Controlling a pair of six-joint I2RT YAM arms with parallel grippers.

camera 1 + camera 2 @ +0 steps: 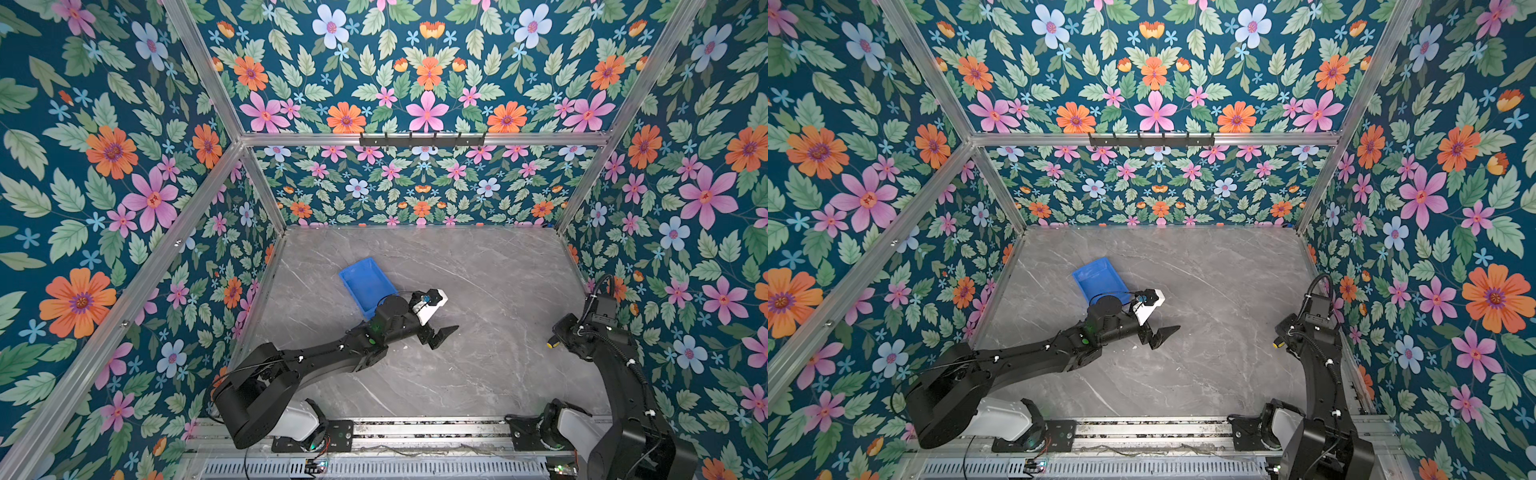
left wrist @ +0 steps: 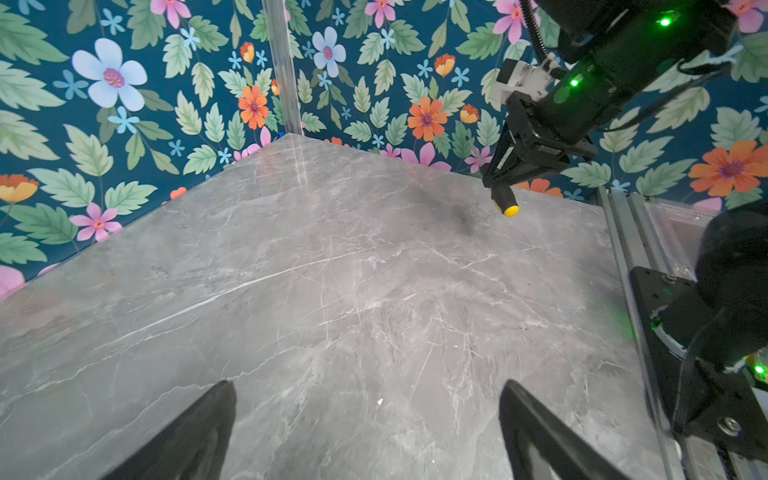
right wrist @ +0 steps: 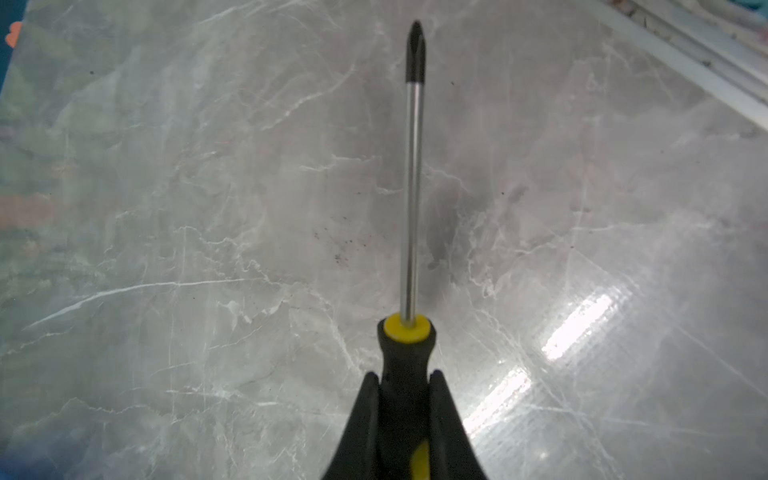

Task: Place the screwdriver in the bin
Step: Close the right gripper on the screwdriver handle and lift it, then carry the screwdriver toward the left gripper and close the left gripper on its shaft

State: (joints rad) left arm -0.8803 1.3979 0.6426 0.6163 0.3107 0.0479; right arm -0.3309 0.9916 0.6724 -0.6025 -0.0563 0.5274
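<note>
Blue bin (image 1: 360, 277), screwdriver (image 3: 405, 357) apart in right claw (image 3: 403, 376)

Left black arm (image 1: 316, 357) stretched low from lower left to centre in both top views; left black two-finger gripper (image 1: 443, 336) spread wide, empty. Right black arm (image 1: 623, 374) upright at right edge; right gripper (image 3: 405, 376) clamped on black-and-yellow screwdriver (image 3: 411, 187).

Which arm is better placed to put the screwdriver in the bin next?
Right. The right hand is shut on the screwdriver, held above the table. The left hand is open and empty near the blue bin.
</note>
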